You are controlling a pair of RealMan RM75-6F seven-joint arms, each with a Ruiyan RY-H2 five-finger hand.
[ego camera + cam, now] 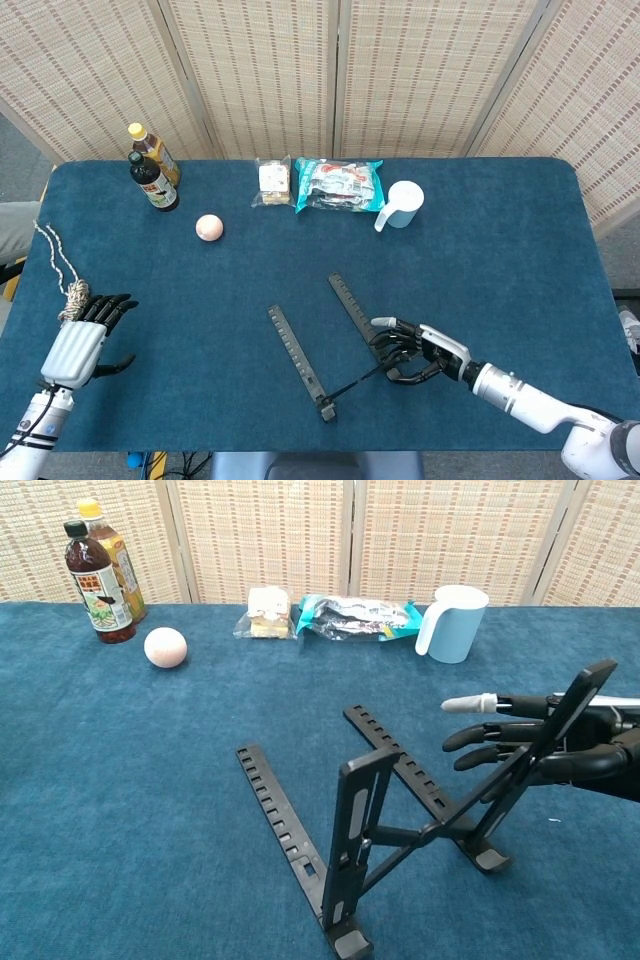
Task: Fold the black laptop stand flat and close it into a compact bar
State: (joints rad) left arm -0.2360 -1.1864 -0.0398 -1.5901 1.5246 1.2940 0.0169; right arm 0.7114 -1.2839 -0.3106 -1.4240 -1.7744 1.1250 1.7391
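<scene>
The black laptop stand [298, 358] stands unfolded on the blue table near the front edge. Its two notched rails lie flat and its two support arms are raised, as the chest view shows [363, 810]. My right hand [420, 350] is at the stand's right raised arm. Its fingers [490, 735] are spread and reach leftward behind that arm, touching it, and I see no closed grip. My left hand [85, 340] hovers at the table's front left corner, fingers apart and empty. It is outside the chest view.
Two bottles [152, 168] stand at the back left with a pink ball [208, 227] next to them. Snack packets [338, 185] and a pale blue cup [403, 203] line the back centre. A cord [60, 262] hangs at the left edge.
</scene>
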